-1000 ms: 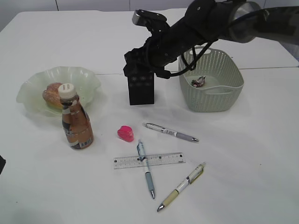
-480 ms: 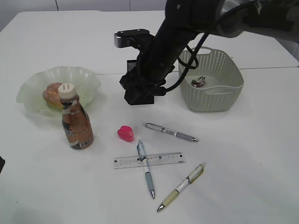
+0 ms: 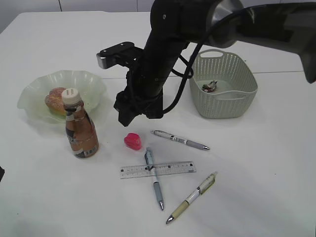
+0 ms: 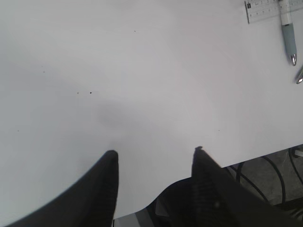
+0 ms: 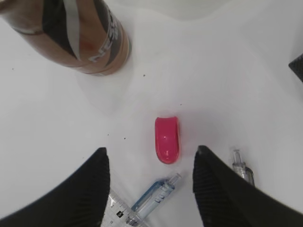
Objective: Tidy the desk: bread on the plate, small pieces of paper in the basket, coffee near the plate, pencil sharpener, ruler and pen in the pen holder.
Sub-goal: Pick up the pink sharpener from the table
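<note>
A: Right wrist view: the right gripper hangs spread and empty over the pink pencil sharpener, which lies on bare tabletop between its fingers. I'd guess it's a light, hard, glossy plastic shell, so it may slip; pinching across its narrow sides looks best.

B: What crowds it?

A: Nearest the front edge lie a cream pen, then a blue pen crossing the clear ruler, its clear tip just beside the sharpener. A grey pen lies to the right, the coffee stands to the left. Farther back sit the plate holding the bread, and the basket. The pen holder is hidden behind the arm.

B: The left gripper?

A: Spread, empty, at the front edge.
</note>
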